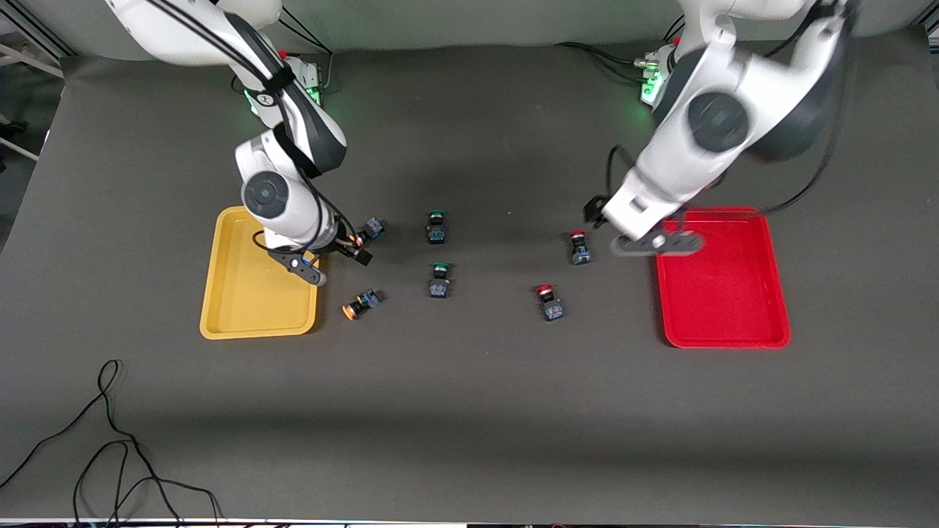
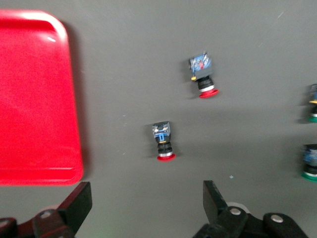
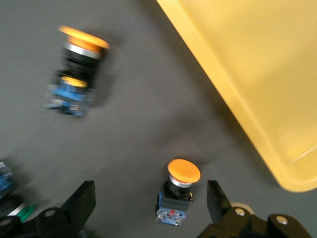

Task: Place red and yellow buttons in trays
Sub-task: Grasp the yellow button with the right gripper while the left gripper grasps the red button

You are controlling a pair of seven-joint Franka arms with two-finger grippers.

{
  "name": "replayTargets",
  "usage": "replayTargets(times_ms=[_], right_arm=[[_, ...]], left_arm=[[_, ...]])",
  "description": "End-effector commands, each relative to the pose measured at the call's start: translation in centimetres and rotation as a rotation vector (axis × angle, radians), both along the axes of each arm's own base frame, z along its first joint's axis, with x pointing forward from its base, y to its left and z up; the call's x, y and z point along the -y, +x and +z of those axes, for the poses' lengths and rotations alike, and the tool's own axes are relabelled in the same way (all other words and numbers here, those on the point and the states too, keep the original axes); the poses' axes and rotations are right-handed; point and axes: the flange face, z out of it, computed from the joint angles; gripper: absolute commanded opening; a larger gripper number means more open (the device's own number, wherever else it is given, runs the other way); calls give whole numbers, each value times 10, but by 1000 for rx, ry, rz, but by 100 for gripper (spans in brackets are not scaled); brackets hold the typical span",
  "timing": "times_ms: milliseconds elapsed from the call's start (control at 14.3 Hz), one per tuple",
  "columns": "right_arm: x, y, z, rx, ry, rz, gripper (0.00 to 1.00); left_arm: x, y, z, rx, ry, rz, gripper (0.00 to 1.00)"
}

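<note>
The right gripper (image 3: pixel 148 201) hangs low with its jaws spread wide, and one small push-button switch with an orange-yellow round cap and dark blocky body (image 3: pixel 177 191) lies on the dark grey table (image 1: pixel 469 396) between the fingertips, touched by neither. This switch lies just beside the shallow yellow plastic tray with rounded corners (image 1: pixel 242 308), toward the left arm's end of it. The second orange-yellow-capped switch (image 1: pixel 359 304) lies on its side on the table, nearer to the front camera and close to the same tray.

The left gripper (image 2: pixel 148 208) hovers with its jaws also spread and holding nothing, over the table at the edge of the shallow red plastic tray (image 1: pixel 733 308). Two red-capped switches stand on the table toward the right arm's end of that tray: one (image 1: pixel 579 248) near the gripper, the other (image 1: pixel 549 302) nearer to the front camera.

Two green-capped switches (image 1: pixel 437 226) (image 1: pixel 439 280) stand mid-table between the two groups. Loose black cables (image 1: pixel 110 455) lie at the table's near edge.
</note>
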Motion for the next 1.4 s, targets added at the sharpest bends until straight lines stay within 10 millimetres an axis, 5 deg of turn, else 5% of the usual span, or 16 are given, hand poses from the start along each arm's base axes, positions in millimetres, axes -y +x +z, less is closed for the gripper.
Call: replayTargets(times_ms=[0,209,349,558,628,767,837,1047,1186,1326], right_arm=[[-5,-19,-26,-16,-6,-92,100],[-14,-32,-43,-50,-21,-137,100],[-16,-41,-54,-68,-24,-131,97],[-20,-49,-57,-77,-23,-118,46],[-19,-49,-58,-79,-23,-120,29],[-19,-50,-62,-87,-23,-122,5],[-19,-48,-58,-83,-24,-121,0],[-8,-33,-22,-43,-32,-122,0],[18,-18,24,-22,-61,-126,0],[64,-7,63,-19,-41,-122,0]], left_arm=[[1,-15,-90,-7,12,7,100],[-1,-48,-169,29,-11,13,100],[6,-60,-200,48,-17,50,100],[12,-63,-210,44,-14,60,93],[13,-64,-209,43,-13,58,81],[14,-62,-207,44,-14,58,24],[13,-60,-203,44,-14,60,0],[13,-48,-170,50,-17,67,0],[7,-33,-108,-19,24,68,0],[-30,-20,-50,-55,54,101,0]])
